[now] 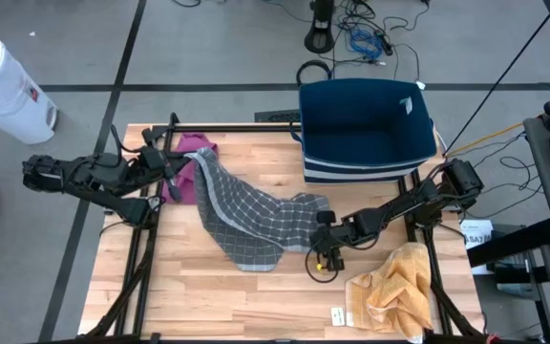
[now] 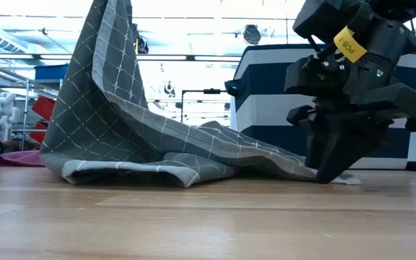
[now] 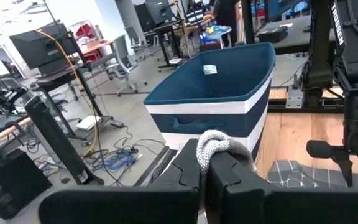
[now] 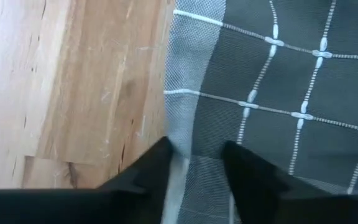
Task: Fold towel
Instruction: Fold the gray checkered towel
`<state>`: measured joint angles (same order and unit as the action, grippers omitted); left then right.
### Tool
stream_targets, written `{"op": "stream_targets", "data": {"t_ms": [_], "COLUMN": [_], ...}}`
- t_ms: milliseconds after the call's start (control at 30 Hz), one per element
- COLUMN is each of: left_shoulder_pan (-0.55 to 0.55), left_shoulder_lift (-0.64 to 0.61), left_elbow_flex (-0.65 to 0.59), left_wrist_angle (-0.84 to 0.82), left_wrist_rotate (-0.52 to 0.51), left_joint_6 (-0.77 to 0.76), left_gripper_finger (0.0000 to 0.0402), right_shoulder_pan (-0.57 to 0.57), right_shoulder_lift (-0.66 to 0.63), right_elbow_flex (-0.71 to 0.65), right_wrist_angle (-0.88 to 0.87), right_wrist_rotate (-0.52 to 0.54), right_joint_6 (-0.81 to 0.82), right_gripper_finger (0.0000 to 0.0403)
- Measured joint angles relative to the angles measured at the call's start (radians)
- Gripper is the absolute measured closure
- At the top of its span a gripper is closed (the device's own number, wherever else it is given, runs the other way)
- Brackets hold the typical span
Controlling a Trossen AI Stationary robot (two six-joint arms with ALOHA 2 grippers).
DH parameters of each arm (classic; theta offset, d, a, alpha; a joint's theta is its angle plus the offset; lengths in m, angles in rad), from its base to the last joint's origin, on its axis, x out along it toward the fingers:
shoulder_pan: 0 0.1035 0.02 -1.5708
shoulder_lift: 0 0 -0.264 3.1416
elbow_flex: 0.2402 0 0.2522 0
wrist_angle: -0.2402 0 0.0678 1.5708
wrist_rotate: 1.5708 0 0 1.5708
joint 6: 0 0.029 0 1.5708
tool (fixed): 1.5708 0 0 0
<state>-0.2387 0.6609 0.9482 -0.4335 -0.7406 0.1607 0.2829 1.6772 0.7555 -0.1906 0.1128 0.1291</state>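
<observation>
My right gripper (image 4: 194, 163), fingers apart, straddles the grey towel's (image 1: 246, 215) near edge; its length runs away toward my left gripper (image 3: 205, 171), clamped on the far corner.

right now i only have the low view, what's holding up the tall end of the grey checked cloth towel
Observer: The left gripper, shut on a bunched corner of that grey checked towel.
Operator: has the right one got the hem
Observer: The right gripper straddles the pale hem on the wooden table, fingers apart.
Operator: anything else near it
Observer: A crumpled yellow towel lies beside it, apart from the grey one.
</observation>
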Motion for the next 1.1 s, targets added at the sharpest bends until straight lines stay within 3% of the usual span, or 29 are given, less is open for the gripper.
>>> {"op": "stream_targets", "data": {"t_ms": [133, 200, 533, 900, 1100], "left_shoulder_pan": [0.000, 0.000, 0.000, 0.000, 0.000], "left_shoulder_lift": [0.000, 0.000, 0.000, 0.000, 0.000], "left_elbow_flex": [0.000, 0.000, 0.000, 0.000, 0.000], "left_wrist_angle": [0.000, 0.000, 0.000, -0.001, 0.000], "left_wrist_rotate": [0.000, 0.000, 0.000, -0.008, -0.029], "left_joint_6": [-0.002, -0.002, -0.001, 0.007, 0.010], "left_gripper_finger": [0.0401, 0.0401, 0.0401, 0.0401, 0.0401], "right_shoulder_pan": [-0.001, -0.001, -0.003, 0.001, 0.019], "right_shoulder_lift": [0.000, 0.000, -0.123, -0.446, -0.640], "right_elbow_flex": [0.000, 0.000, -0.008, 0.001, 0.104], "right_wrist_angle": [-0.004, -0.006, -0.122, -0.272, -0.354], "right_wrist_rotate": [0.013, 0.019, 0.051, 0.148, 0.200], "right_joint_6": [-0.009, -0.013, -0.006, 0.034, -0.002], "right_gripper_finger": [0.0375, 0.0395, 0.0401, 0.0402, 0.0403]}}
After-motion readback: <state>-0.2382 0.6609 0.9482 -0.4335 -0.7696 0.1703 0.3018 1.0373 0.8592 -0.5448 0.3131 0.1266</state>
